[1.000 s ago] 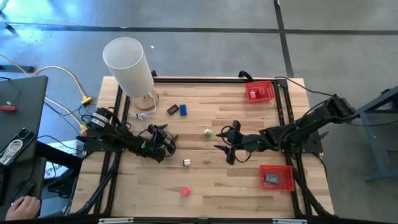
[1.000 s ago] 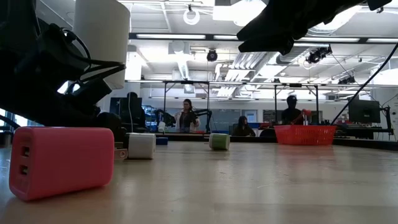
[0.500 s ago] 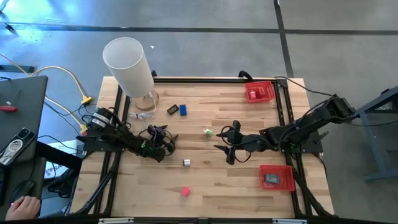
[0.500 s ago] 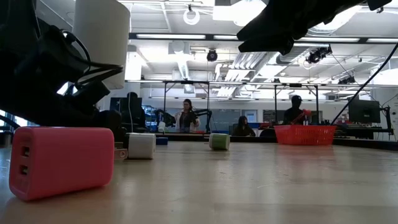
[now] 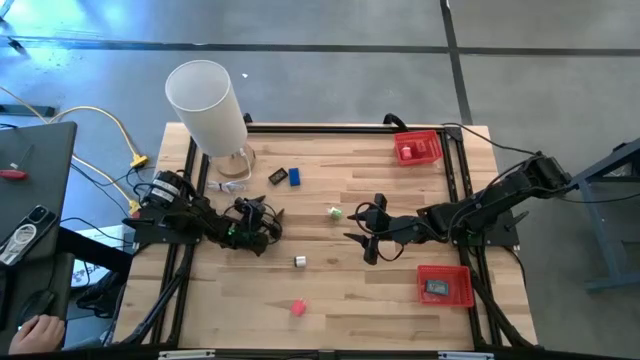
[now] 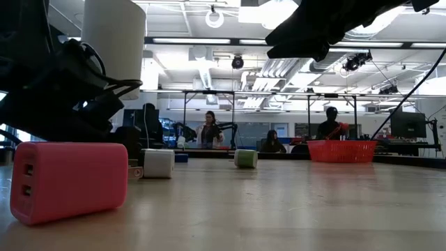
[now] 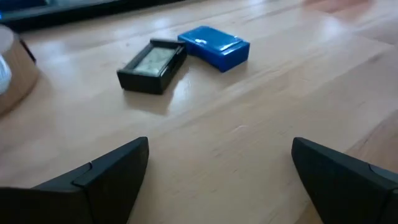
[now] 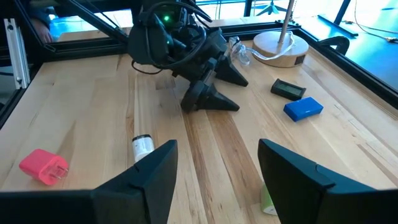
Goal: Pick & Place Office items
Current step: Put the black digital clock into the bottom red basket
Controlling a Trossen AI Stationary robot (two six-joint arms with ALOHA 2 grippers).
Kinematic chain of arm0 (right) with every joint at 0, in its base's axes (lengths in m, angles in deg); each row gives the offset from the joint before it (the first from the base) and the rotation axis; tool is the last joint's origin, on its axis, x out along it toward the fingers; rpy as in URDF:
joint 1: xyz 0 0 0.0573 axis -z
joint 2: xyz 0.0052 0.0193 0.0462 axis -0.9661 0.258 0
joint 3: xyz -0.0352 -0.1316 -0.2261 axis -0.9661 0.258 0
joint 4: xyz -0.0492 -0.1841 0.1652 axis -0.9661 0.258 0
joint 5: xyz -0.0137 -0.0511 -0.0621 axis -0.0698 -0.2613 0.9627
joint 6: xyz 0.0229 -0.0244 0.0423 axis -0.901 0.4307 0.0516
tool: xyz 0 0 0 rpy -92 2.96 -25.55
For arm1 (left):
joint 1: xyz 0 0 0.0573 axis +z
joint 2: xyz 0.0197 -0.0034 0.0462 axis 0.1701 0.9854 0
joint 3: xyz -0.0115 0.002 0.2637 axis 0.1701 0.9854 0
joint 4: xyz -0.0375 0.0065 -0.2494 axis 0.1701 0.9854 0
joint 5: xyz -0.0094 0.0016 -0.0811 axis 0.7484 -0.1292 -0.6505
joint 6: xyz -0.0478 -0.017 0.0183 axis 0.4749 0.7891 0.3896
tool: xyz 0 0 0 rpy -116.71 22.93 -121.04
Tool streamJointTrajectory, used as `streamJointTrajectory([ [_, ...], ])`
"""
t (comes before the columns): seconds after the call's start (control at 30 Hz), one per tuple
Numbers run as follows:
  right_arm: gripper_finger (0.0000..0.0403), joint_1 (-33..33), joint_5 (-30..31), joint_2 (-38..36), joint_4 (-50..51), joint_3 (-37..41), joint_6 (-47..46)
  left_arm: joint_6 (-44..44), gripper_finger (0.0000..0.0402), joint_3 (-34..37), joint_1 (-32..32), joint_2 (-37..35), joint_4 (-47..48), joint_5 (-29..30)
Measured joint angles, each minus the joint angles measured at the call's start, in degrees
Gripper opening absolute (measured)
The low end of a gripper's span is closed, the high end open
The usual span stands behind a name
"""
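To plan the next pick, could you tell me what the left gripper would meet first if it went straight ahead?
Probably the blue item, roughly centred ahead of the open left gripper; the black item is just to its left. Bare table lies between.

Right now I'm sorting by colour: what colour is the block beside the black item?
Blue block; clearest in the left wrist view.

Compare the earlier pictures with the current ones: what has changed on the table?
The left tool has edged slightly toward the black piece and blue piece, open and empty. Nothing was gripped or released. The right tool and every piece stayed put.
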Motion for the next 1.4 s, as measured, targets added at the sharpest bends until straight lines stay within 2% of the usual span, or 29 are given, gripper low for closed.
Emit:
streamJointTrajectory([
  [0.1, 0.0212, -0.01, 0.0, 0.0, 0.0, 0.0, -0.01, 1.4, 0.0385, -0.04, 0.12, 0.0, 0.12, -0.03],
  [0.23, 0.0212, -0.01, 0.0, 0.0, 0.0, 0.0, -0.01, -0.96, 0.0385, -0.04, 0.84, 0.0, 0.27, 1.65],
  [0.63, 0.0212, 0.0, 0.0, 0.0, 0.0, 0.0, -0.02, -3.15, 0.0385, -0.17, 9.19, -0.13, 1.34, 0.28],
  [1.13, 0.0212, 0.01, 0.0, 0.0, 0.0, 0.0, -0.01, -4.73, 0.0385, -0.05, 15.04, -0.03, -0.39, 0.13],
  [1.4, 0.0212, 0.01, 0.0, 0.0, 0.0, 0.0, -0.03, -5.43, 0.0385, 0.02, 19.16, -0.13, -3.87, -5.33],
])
